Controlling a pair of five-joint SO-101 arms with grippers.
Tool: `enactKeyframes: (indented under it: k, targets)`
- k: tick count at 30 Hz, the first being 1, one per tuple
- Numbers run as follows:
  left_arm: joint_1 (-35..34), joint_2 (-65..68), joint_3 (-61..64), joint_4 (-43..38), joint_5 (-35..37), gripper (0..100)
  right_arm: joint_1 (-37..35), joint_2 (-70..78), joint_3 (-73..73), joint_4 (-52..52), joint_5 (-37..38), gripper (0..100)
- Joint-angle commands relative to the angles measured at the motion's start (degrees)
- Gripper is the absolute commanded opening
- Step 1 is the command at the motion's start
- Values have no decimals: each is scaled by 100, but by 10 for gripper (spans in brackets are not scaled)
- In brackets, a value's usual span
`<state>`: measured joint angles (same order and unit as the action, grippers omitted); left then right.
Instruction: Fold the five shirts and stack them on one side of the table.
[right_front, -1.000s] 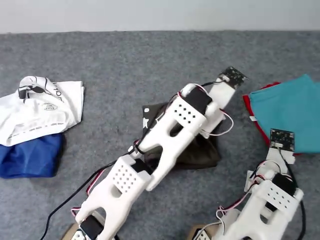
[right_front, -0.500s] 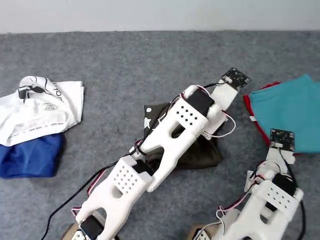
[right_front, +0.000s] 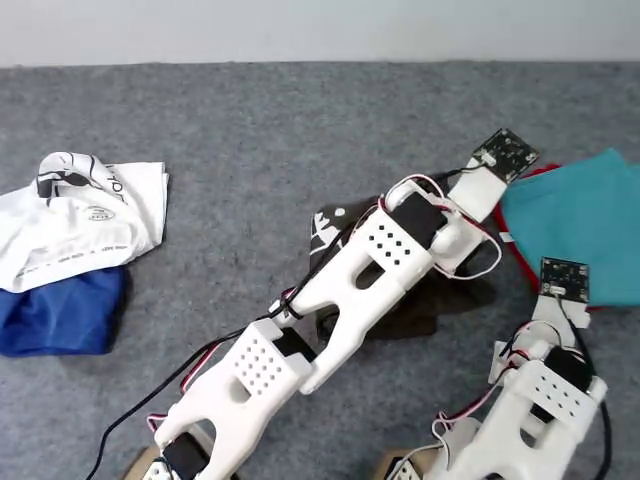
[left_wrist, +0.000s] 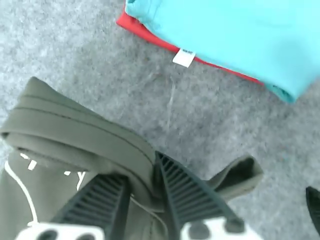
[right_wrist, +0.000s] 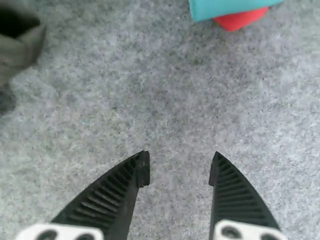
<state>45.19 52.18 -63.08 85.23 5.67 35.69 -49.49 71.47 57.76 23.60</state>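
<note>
Left hand (left_wrist: 142, 167) clenched on olive shirt (left_wrist: 65, 135) near teal shirt (left_wrist: 235, 35) atop red shirt (left_wrist: 145, 32); right hand (right_wrist: 180, 157) released over table (right_wrist: 150, 90).

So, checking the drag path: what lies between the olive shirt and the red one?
Bare grey mat, save a white label by the red shirt; left wrist view.

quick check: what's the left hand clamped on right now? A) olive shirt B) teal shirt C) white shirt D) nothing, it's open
A: in the left wrist view the left hand is shut on a fold of the olive shirt, and the teal shirt lies apart from it, untouched.
</note>
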Motion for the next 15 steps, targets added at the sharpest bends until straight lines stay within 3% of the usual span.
enactKeyframes:
  k: [1,7,15]
  targets:
    - [0,-53,-215,264,-18,60,22,-145,-97,-22,88,207]
    - [0,-53,-215,466,0,194,22,-145,-97,-22,158,207]
    - [-97,-149,-303,369,-9,203,22,-145,-88,-22,299,206]
